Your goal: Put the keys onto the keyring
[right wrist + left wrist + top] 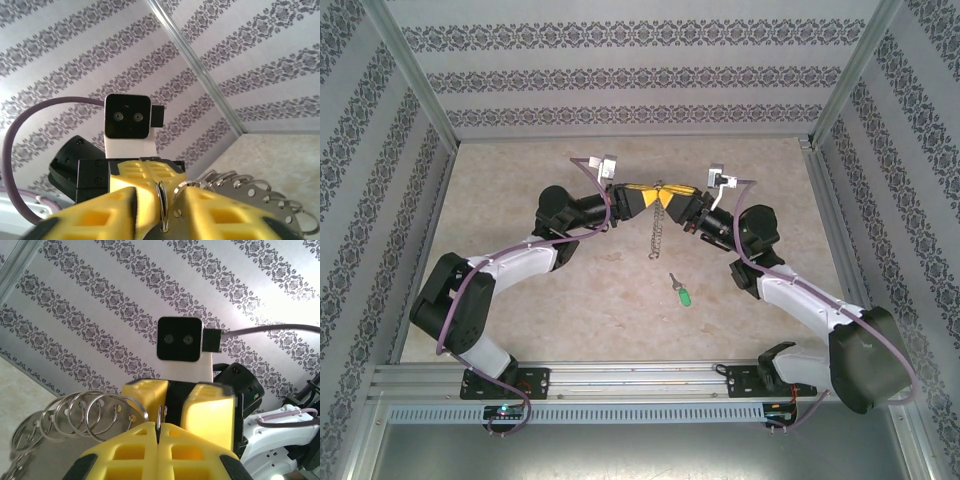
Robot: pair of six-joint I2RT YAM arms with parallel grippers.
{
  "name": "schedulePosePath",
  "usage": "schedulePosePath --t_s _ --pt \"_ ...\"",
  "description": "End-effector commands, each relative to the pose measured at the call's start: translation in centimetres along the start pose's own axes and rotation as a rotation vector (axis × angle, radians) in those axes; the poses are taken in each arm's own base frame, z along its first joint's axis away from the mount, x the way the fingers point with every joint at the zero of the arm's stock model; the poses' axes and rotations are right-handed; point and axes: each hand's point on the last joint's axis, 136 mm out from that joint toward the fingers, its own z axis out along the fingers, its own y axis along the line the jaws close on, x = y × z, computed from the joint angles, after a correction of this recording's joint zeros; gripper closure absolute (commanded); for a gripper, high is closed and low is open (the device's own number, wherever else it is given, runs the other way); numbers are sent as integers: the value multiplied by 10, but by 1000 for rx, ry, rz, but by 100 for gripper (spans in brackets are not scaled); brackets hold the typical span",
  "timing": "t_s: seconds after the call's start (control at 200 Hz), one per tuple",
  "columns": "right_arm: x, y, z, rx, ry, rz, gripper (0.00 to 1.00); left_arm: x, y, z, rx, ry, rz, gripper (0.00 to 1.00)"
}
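Up above the speckled tan table (520, 190), left gripper (648, 198), blocky and yellow, shut tight on the thin shiny wire ring (656, 232), small round loops (90, 412) dangling, right gripper (674, 202) opening around it, tiny green-headed key (682, 293) flat on the table, apart from the ring.

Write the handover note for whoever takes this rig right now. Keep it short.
Left gripper: shut on the keyring, held above the table.
Right gripper: tip to tip with the left, opening around the same wire.
The keyring's small loops hang between the arms.
Key: lying on the table in front of the right arm, green head toward the bases, in neither gripper.
Done: keyring held by the left gripper.
Left: pick up the key, thread it on.
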Motion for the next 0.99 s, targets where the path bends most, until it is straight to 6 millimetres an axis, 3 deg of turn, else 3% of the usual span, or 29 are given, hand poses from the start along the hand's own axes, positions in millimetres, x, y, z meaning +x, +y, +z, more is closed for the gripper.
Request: schedulePosePath --t_s 0.0,0.15,0.23,0.405,0.63,0.749,0.989 --pt "-10 -5 -19 66 -44 20 60 2 -15 0 42 -7 93 100" --pt "9 -43 -59 325 -27 38 51 12 -9 -5 -1 15 130 100" --pt "27 -70 -90 534 8 38 42 17 -5 -8 -32 35 170 100" --pt "73 -105 -138 808 184 110 37 28 4 -16 -121 95 249 100" --pt "141 -136 -162 963 421 213 34 35 14 -28 -225 142 332 100" --pt "167 -149 -175 1089 481 228 34 37 20 -35 -275 147 344 100" --pt "198 -156 -165 1186 561 248 56 39 28 -47 -336 109 363 100"
